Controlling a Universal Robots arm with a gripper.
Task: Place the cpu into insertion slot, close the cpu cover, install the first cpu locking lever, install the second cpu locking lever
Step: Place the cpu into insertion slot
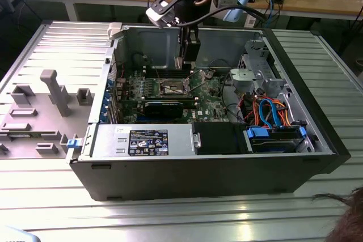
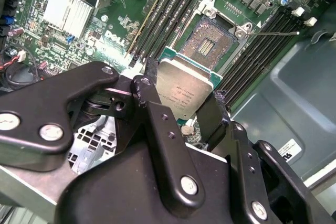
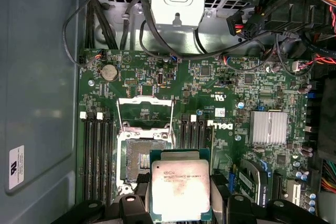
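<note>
Counter [image 1: 170, 213]: ribbed metal, cut off at the exterior view's lower edge.
Computer case [image 1: 198, 179]: open, lying on its side, centre of that view.
Motherboard [image 3: 236, 93]: green, inside the case.
End effector [image 1: 184, 60]: reaches down into the case at upper centre; its finger ends are hard to make out there. In both wrist views it [image 2: 184, 85] [image 3: 181, 203] pinches the cpu [image 2: 184, 90] [image 3: 180, 187] by two opposite edges.
Insertion slot [image 2: 210, 40] [image 3: 139, 158]: bare, just beside the cpu, partly hidden behind it.
Cpu cover [image 3: 144, 100]: swung open.
</note>
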